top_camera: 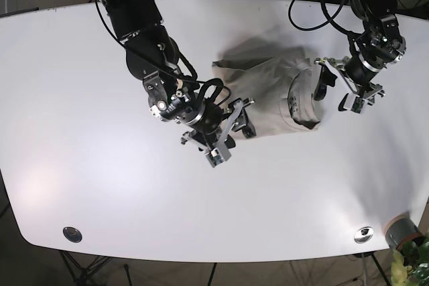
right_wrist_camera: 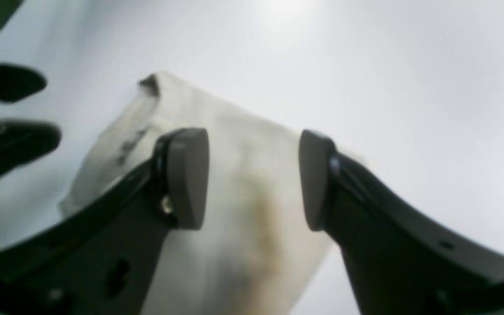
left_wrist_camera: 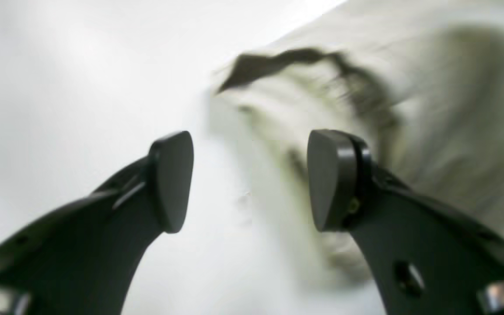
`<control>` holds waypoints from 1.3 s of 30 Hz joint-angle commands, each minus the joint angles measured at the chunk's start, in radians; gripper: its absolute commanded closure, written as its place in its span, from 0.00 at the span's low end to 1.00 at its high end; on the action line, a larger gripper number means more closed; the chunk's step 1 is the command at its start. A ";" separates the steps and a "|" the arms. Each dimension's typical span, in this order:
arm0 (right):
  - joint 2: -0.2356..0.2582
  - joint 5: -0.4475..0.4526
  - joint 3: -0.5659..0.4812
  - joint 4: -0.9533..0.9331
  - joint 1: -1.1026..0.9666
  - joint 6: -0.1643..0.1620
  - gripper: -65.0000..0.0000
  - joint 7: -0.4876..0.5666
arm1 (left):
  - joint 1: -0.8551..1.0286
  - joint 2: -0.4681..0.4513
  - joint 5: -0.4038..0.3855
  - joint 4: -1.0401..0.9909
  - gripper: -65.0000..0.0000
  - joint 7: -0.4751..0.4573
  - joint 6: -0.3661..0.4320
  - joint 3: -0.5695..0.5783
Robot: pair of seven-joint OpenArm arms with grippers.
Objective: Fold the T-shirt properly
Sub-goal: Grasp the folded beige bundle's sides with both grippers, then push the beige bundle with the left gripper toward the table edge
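The cream T-shirt [top_camera: 268, 95] lies partly folded in the middle of the white table [top_camera: 80, 98], its dark-edged collar [top_camera: 303, 106] toward the right. My left gripper [top_camera: 337, 92] hovers open just right of the collar. In the left wrist view the gripper [left_wrist_camera: 252, 181] is open with nothing between its fingers, and the blurred shirt [left_wrist_camera: 431, 109] and collar [left_wrist_camera: 295, 59] lie ahead. My right gripper [top_camera: 240, 120] is open at the shirt's lower left edge. In the right wrist view the gripper [right_wrist_camera: 250, 179] is spread above the folded shirt [right_wrist_camera: 243, 144], holding nothing.
The left gripper's fingers [right_wrist_camera: 11, 109] show at the left edge of the right wrist view. Two round metal fittings [top_camera: 72, 234] [top_camera: 364, 234] sit near the table's front edge. A potted plant [top_camera: 404, 236] stands off the front right corner. Cables [top_camera: 315, 5] hang at the back.
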 commanded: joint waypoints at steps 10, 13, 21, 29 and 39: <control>-0.005 0.013 0.032 -0.265 0.158 0.013 0.88 0.082 | 0.064 0.058 -0.014 0.045 0.41 -0.024 -0.001 0.077; -0.004 0.013 0.032 -0.313 0.156 0.013 0.88 0.142 | 0.073 0.058 -0.014 0.023 0.41 -0.024 -0.001 0.077; 0.003 0.013 -0.002 -0.433 0.155 0.015 0.88 0.239 | 0.079 0.018 -0.016 -0.118 0.41 -0.031 -0.001 0.073; 0.004 0.013 -0.022 -0.457 0.136 0.015 0.89 0.267 | 0.013 0.015 -0.016 -0.225 0.41 -0.033 -0.001 0.077; 0.084 0.019 -0.020 -0.446 0.106 0.015 0.89 0.294 | -0.166 -0.053 -0.014 -0.394 0.41 -0.033 -0.001 0.080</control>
